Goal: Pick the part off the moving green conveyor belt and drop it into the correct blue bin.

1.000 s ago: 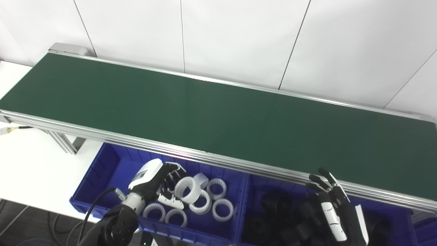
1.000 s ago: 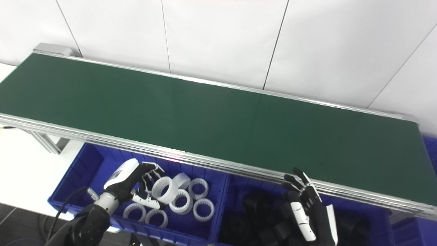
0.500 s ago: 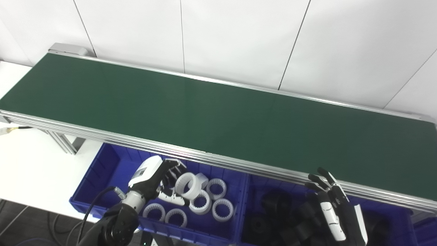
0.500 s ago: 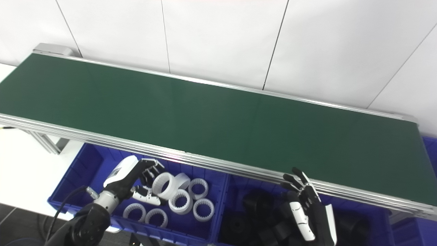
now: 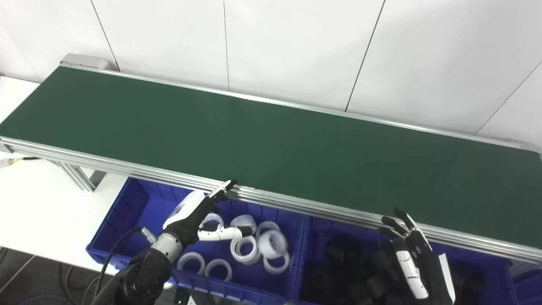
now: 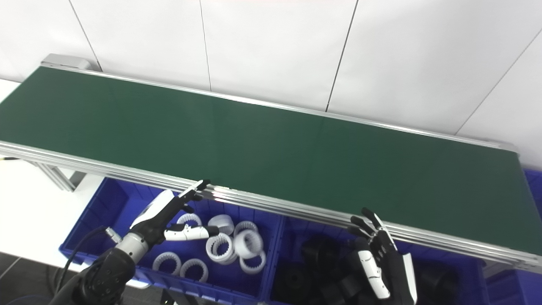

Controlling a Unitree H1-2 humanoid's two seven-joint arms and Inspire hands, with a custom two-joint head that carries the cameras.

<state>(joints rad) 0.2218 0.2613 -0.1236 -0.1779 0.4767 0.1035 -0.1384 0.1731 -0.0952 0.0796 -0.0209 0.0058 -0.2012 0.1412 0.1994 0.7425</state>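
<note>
The green conveyor belt (image 5: 271, 140) carries no part. My left hand (image 5: 199, 216) is open and empty above the left blue bin (image 5: 127, 212), its fingers spread toward the belt's near rail. A white ring (image 5: 273, 245) lies tilted on the other white rings (image 5: 245, 250) in that bin. My right hand (image 5: 413, 258) is open and empty, fingers up, over the right blue bin (image 5: 315, 231), which holds black rings (image 5: 338, 250).
The belt's aluminium rail (image 5: 296, 203) runs just above both bins. A white table (image 5: 38, 203) lies to the left. A white panelled wall (image 5: 296, 46) stands behind the belt. Another blue bin's edge (image 6: 534, 180) shows at far right.
My left hand has opened and let go of the white ring, which now lies on the pile in the left bin. Its fingers have stretched up toward the rail. The right hand is unchanged.
</note>
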